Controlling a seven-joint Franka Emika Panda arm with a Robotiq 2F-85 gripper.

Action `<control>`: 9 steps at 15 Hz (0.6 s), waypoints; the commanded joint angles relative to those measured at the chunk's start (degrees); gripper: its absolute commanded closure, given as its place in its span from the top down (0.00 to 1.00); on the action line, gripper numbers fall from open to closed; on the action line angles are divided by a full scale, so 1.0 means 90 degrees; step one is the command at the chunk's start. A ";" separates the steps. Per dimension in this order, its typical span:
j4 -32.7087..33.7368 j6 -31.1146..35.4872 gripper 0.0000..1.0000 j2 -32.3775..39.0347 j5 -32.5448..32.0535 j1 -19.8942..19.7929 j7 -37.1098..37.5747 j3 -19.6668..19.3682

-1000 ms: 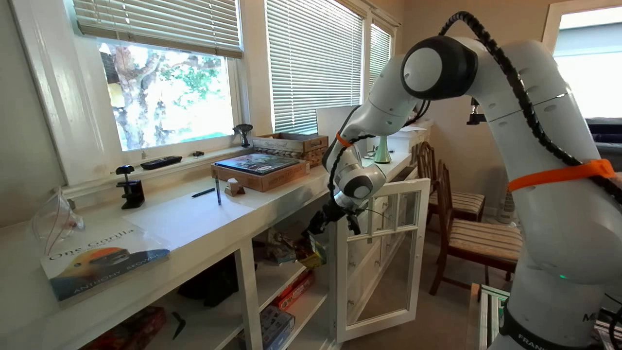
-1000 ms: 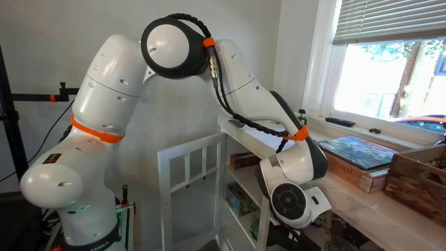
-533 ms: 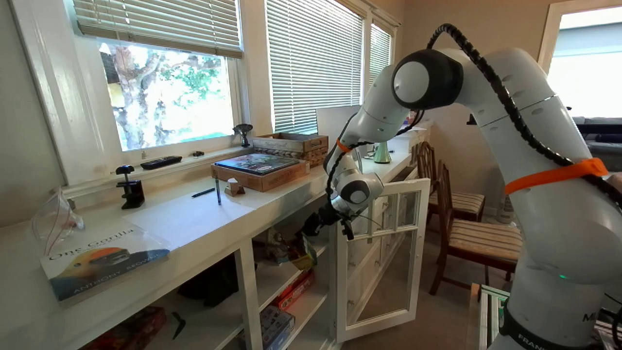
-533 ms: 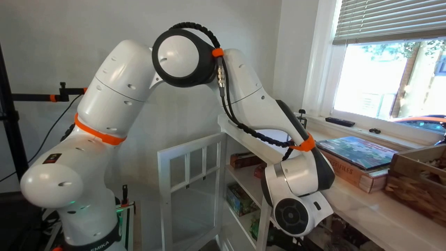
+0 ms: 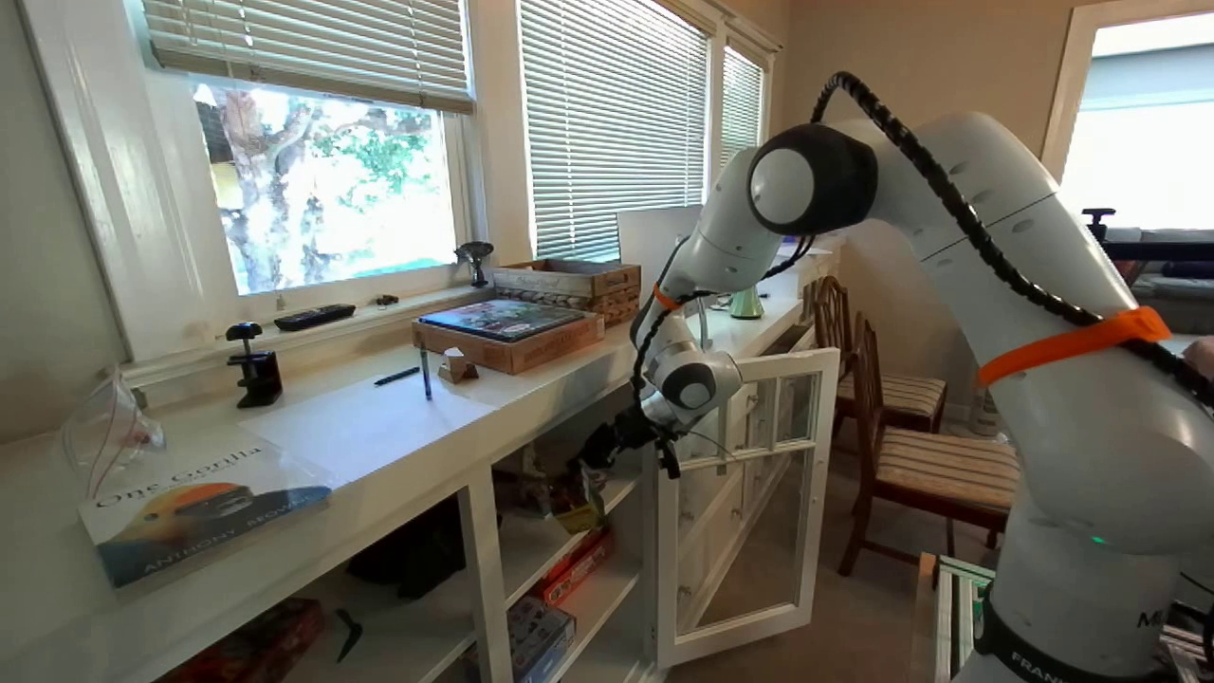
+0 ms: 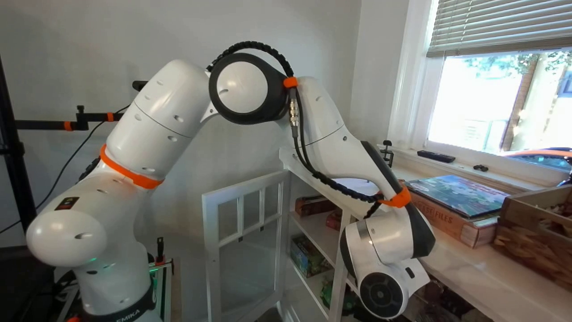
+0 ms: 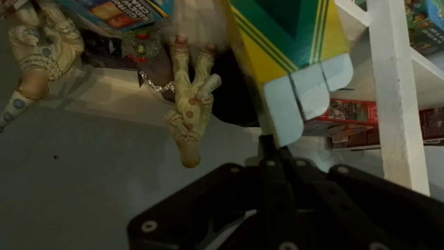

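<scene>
My gripper (image 7: 276, 147) is shut on the edge of an open yellow and green box (image 7: 277, 38), by its pale end flaps. The box tilts away from the fingers. In an exterior view the gripper (image 5: 590, 457) is inside the open cabinet, with the box (image 5: 580, 515) hanging below it over the upper shelf (image 5: 541, 550). A cream clown figurine (image 7: 192, 100) and a second figurine (image 7: 50, 48) are left of the box in the wrist view. A blue chalk box (image 7: 121, 14) lies behind them. In the remaining exterior view the arm's wrist (image 6: 382, 293) hides the gripper.
A white cabinet post (image 7: 395, 86) stands right of the box in the wrist view. The glass-paned door (image 5: 669, 560) stands open beside the arm. Red boxes (image 5: 576, 569) lie on a lower shelf. The countertop edge (image 5: 408, 489) overhangs the shelves and bears game boxes (image 5: 512, 346).
The arm has lowered and reached further into the cabinet. The gripper and the yellow and green box moved left and slightly down in an exterior view. The box stayed in the fingers.
</scene>
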 commanded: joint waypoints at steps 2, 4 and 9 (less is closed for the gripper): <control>0.0360 -0.0283 0.00 0.0369 0.0105 0.0025 -0.0121 -0.0062; 0.0465 -0.0299 0.00 0.0474 0.0092 0.0032 -0.0095 -0.0060; 0.0741 -0.0331 0.00 0.0724 0.0067 0.0048 -0.0070 -0.0041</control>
